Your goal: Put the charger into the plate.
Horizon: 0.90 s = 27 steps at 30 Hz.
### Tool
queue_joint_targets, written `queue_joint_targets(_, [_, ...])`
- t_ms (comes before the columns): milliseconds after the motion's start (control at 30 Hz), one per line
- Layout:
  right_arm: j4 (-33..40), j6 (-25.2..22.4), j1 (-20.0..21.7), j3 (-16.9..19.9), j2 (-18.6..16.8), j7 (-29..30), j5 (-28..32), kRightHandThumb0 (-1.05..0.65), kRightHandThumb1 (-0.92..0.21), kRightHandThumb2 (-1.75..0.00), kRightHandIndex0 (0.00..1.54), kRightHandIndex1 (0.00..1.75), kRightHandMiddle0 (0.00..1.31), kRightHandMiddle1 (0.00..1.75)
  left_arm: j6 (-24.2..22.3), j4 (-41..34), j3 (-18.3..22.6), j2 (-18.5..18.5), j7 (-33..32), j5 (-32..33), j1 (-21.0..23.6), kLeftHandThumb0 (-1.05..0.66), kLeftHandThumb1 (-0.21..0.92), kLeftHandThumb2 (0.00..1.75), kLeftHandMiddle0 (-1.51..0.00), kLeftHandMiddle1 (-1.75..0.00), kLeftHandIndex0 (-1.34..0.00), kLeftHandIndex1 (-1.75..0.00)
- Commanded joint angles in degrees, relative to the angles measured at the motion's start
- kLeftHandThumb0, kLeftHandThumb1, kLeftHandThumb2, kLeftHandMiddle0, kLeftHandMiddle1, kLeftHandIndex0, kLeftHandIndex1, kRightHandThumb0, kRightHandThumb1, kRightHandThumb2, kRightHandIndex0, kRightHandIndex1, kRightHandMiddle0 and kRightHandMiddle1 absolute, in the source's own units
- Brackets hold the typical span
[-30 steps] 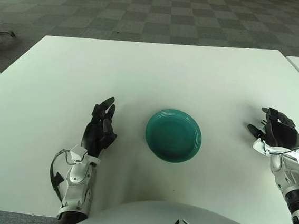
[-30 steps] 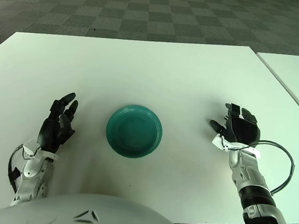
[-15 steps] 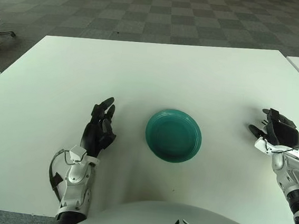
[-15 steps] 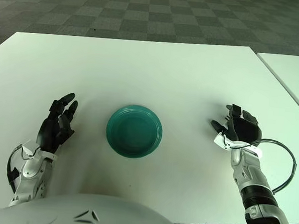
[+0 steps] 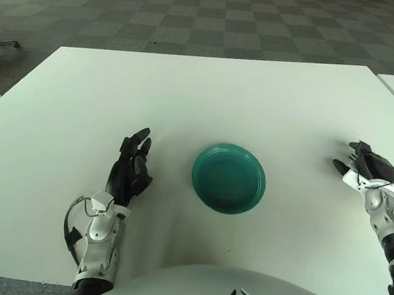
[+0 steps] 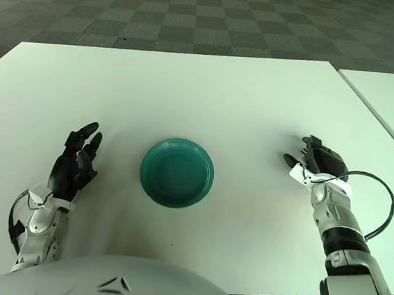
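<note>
On the white table [image 5: 209,93], the left hand [image 5: 130,171] shows left of the teal plate [image 5: 228,178] with fingers extended and holding nothing, the plate sits bare (no charger visible anywhere), and the right hand [image 6: 320,163] shows far right, fingers loosely spread, grasping nothing.

On the white surface [image 5: 209,93]: 1 green plate [image 5: 228,178], that's the lot for objects. 2 robot hands in view: 1 left hand [image 5: 131,169], 1 right hand [image 5: 368,166].
</note>
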<state>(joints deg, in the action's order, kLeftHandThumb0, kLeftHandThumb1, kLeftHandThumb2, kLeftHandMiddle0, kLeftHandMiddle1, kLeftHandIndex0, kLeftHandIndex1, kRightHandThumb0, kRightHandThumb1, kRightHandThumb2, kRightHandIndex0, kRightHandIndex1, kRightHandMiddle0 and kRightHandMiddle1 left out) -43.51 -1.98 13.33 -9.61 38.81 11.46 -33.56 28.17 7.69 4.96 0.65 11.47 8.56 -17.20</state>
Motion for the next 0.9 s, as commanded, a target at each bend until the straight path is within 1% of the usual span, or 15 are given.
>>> queue_joint_targets(0, [-10.94, -3.14, -5.50, -3.08, -5.95, -9.85, 2.61, -0.92, -0.92, -0.76, 0.43, 0.07, 0.00, 0.47, -2.68, 2.41, 0.71, 0.94, 0.11, 0.48, -1.61, -0.88, 0.92, 1.03, -0.28, 0.00, 0.00, -0.70])
queue_joint_targets(67, [-16.35, -2.24, -3.95, -2.71, -7.29, -8.60, 2.75, -0.92, -0.92, -0.77, 0.46, 0.08, 0.00, 0.48, -2.73, 2.42, 0.77, 1.00, 0.16, 0.54, -1.58, -0.88, 0.92, 1.03, -0.28, 0.00, 0.00, -0.70])
queue_joint_targets(100, [-18.21, -1.92, -3.37, -2.59, -7.74, -8.18, 2.77, -0.92, -0.92, -0.77, 0.44, 0.18, 0.00, 0.50, -2.76, 2.42, 0.81, 1.04, 0.19, 0.58, -1.56, -0.88, 0.92, 1.03, -0.28, 0.00, 0.00, -0.70])
queue_joint_targets(167, [-20.67, -1.54, -2.48, -2.36, -8.25, -7.76, 2.80, -0.92, -0.92, -0.77, 0.34, 0.46, 0.00, 0.52, -2.81, 2.42, 0.87, 1.11, 0.24, 0.65, -1.53, -0.88, 0.92, 1.03, -0.28, 0.00, 0.00, -0.70])
queue_joint_targets(200, [-21.85, -1.34, -2.03, -2.18, -8.34, -7.68, 2.83, -0.92, -0.92, -0.77, 0.32, 0.51, 0.00, 0.52, -2.84, 2.41, 0.90, 1.13, 0.26, 0.68, -1.52, -0.88, 0.92, 1.03, -0.28, 0.00, 0.00, -0.70])
queue_joint_targets(233, [-22.72, -1.18, -1.68, -2.07, -8.41, -7.61, 2.84, -0.92, -0.92, -0.77, 0.29, 0.62, 0.00, 0.53, -2.89, 2.38, 0.95, 1.18, 0.30, 0.73, -1.49, -0.88, 0.92, 1.03, -0.28, 0.00, 0.00, -0.70])
queue_joint_targets(267, [-23.50, -1.03, -1.38, -1.93, -8.44, -7.56, 2.88, -0.92, -0.92, -0.77, 0.28, 0.66, 0.00, 0.53, -2.93, 2.37, 0.98, 1.22, 0.32, 0.77, -1.47, -0.88, 0.92, 1.03, -0.28, 0.00, 0.00, -0.70])
queue_joint_targets(300, [-24.08, -0.90, -1.13, -1.86, -8.48, -7.49, 2.88, -0.92, -0.92, -0.77, 0.25, 0.75, 0.00, 0.54, -2.98, 2.35, 1.03, 1.28, 0.35, 0.83, -1.45, -0.88, 0.92, 1.03, -0.28, 0.00, 0.00, -0.70])
queue_joint_targets(367, [-25.19, -0.47, -0.77, -1.65, -8.40, -7.33, 2.94, -0.93, -0.92, -0.77, 0.21, 0.87, 0.00, 0.55, -3.03, 2.32, 1.08, 1.34, 0.39, 0.88, -1.42, -0.88, 0.92, 1.03, -0.28, 0.00, 0.00, -0.70])
queue_joint_targets(533, [-27.25, 0.12, -0.14, -1.01, -8.52, -6.35, 3.21, -0.94, -0.92, -0.75, 0.18, 0.95, 0.00, 0.59, -3.16, 2.34, 1.23, 1.52, 0.50, 1.06, -1.29, -0.88, 0.92, 1.03, -0.28, 0.00, 0.00, -0.70])
queue_joint_targets(667, [-28.15, 0.15, 0.13, -0.42, -8.74, -5.36, 3.54, -0.94, -0.92, -0.74, 0.19, 0.89, 0.00, 0.64, -3.26, 2.38, 1.29, 1.64, 0.53, 1.18, -1.18, -0.88, 0.92, 1.03, -0.28, 0.00, 0.00, -0.70])
queue_joint_targets(767, [-28.83, 0.21, 0.35, -0.06, -8.81, -4.54, 3.79, -0.93, -0.92, -0.73, 0.21, 0.86, 0.00, 0.78, -3.47, 2.39, 1.43, 1.86, 0.60, 1.38, -0.97, -0.88, 0.92, 1.03, -0.28, 0.00, 0.00, -0.70])
queue_joint_targets(800, [-29.12, 0.25, 0.42, 0.10, -8.78, -4.21, 3.88, -0.91, -0.92, -0.72, 0.25, 1.02, 0.02, 1.01, -3.53, 2.40, 1.47, 1.91, 0.62, 1.43, -0.91, -0.88, 0.92, 1.03, -0.28, 0.00, 0.00, -0.70])
queue_joint_targets(833, [-29.43, 0.17, 0.48, 0.24, -8.73, -3.76, 3.92, -0.90, -0.92, -0.71, 0.27, 1.13, 0.03, 1.17, -3.60, 2.42, 1.52, 1.98, 0.64, 1.49, -0.82, -0.88, 0.92, 1.03, -0.28, 0.00, 0.00, -0.70])
queue_joint_targets(867, [-29.66, 0.11, 0.58, 0.31, -8.71, -3.47, 3.92, -0.89, -0.92, -0.70, 0.29, 1.23, 0.05, 1.26, -3.68, 2.46, 1.57, 2.04, 0.66, 1.54, -0.71, -0.88, 0.92, 1.03, -0.28, 0.00, 0.00, -0.70])
